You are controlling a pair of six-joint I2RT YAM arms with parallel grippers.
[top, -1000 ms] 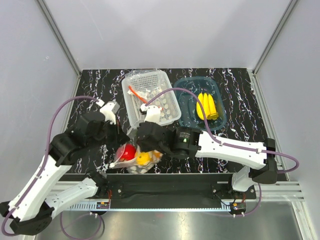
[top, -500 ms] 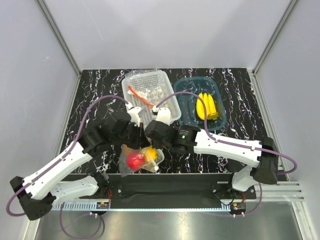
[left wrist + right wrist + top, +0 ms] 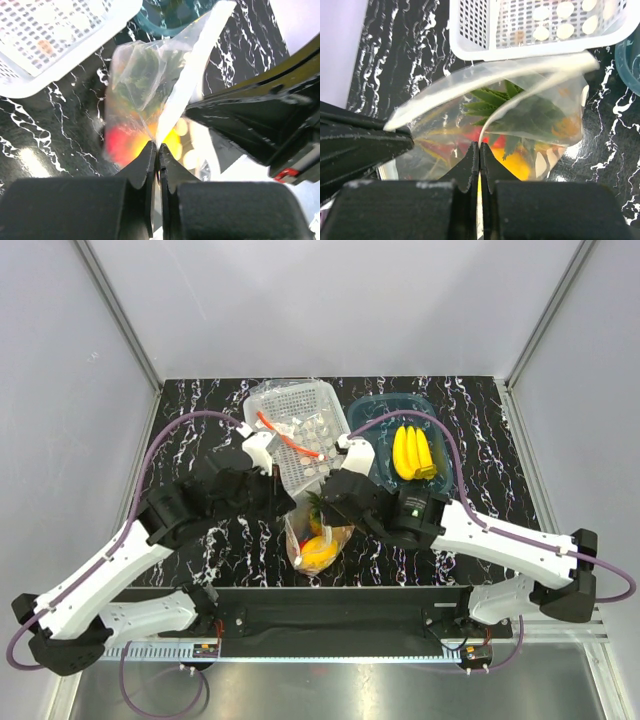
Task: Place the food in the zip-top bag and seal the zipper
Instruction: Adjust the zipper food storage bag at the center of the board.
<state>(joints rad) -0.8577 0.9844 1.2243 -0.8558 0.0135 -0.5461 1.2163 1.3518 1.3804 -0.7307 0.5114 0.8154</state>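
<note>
Clear dotted plastic bag has leafy orange piece, red fruit, yellow lemon inside. Yellow banana bunch not in yet. Zipper strip not sealed. Left gripper, right gripper pinched tight on bag rim.

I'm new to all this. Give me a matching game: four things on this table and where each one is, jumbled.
1 bananas
2 green leaves
3 white basket
4 clear bag

a inside the clear bag
b in the blue tub
c pinched by the left pincer and right pincer
d just left of the tub

Pairs: 1-b, 2-a, 3-d, 4-c
</note>
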